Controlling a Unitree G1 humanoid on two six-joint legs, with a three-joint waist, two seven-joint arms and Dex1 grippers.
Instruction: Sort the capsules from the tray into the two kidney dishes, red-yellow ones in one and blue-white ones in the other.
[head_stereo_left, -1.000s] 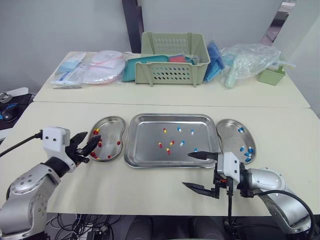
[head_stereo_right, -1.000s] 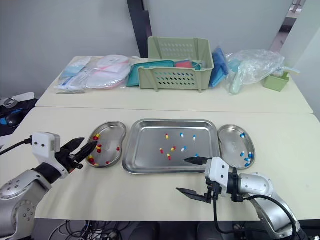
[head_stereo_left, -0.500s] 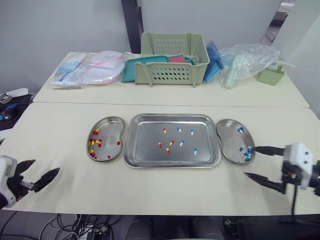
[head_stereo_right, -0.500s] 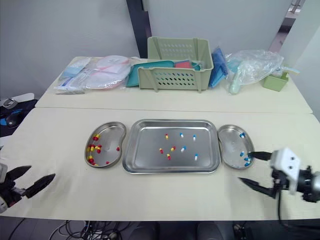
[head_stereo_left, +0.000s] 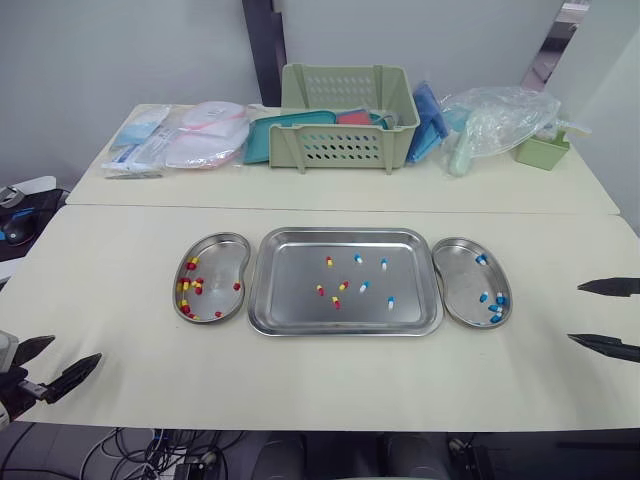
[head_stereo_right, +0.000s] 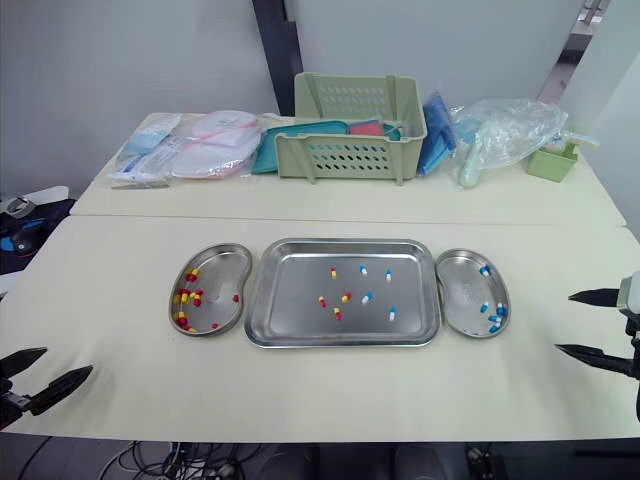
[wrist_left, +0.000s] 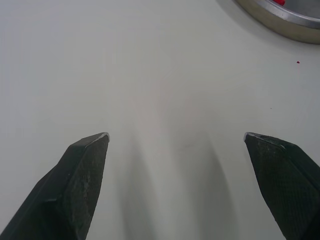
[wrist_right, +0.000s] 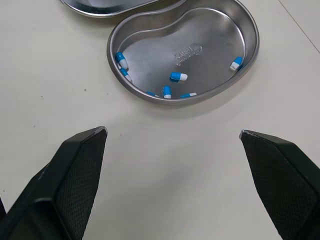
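Observation:
A steel tray (head_stereo_left: 345, 320) in the middle of the near table holds several capsules, red-yellow (head_stereo_left: 329, 261) and blue-white (head_stereo_left: 390, 302). The left kidney dish (head_stereo_left: 222, 244) holds several red-yellow capsules (head_stereo_left: 183, 286). The right kidney dish (head_stereo_left: 455, 250) holds several blue-white capsules (wrist_right: 178, 76). My left gripper (head_stereo_left: 48, 363) is open and empty at the table's near left corner, well off the dishes. My right gripper (head_stereo_left: 606, 317) is open and empty at the right edge, right of the blue-white dish.
A second table behind carries a green basket (head_stereo_left: 346, 130), packaged supplies (head_stereo_left: 185, 135), a clear plastic bag (head_stereo_left: 500, 120) and a small green box (head_stereo_left: 542, 152). Bare tabletop lies in front of the tray and dishes.
Both arms have pulled back from the tray area toward the outer near corners: the left gripper went left and near, the right gripper went far right. Both stay open and empty.

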